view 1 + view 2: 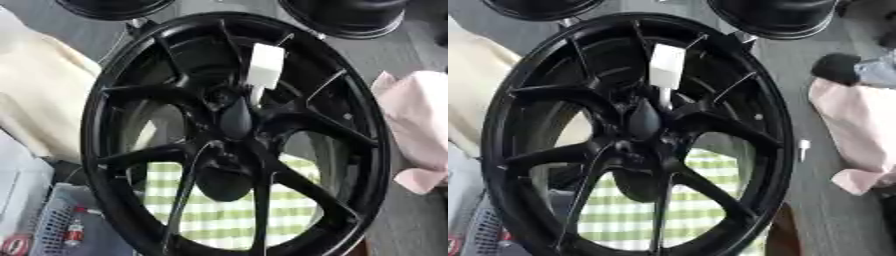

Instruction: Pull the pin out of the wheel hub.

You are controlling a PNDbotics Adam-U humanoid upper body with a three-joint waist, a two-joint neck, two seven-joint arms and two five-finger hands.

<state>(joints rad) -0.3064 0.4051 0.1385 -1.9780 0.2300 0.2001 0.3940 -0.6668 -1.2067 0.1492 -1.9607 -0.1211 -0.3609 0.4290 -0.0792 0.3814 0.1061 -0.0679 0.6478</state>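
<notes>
A large black spoked wheel [94,130] stands tilted and fills most of both views. A white pin with a blocky rectangular head [266,65] sticks out of the hub area. Its thin stem [257,93] runs down into the black hub [229,145] just above centre. A dark rounded shape [236,119] lies over the hub below the pin, and I cannot make out what it is. My right hand shows at the upper right, above the pink cloth, my left hand is out of view, and nothing touches the pin.
Cream cloth [44,90] lies to the left of the wheel and pink cloth [416,125] to the right. A green-and-white checked cloth [219,215] shows through the spokes. Two black round objects [346,15] sit at the top edge. A grey basket [52,225] is at lower left.
</notes>
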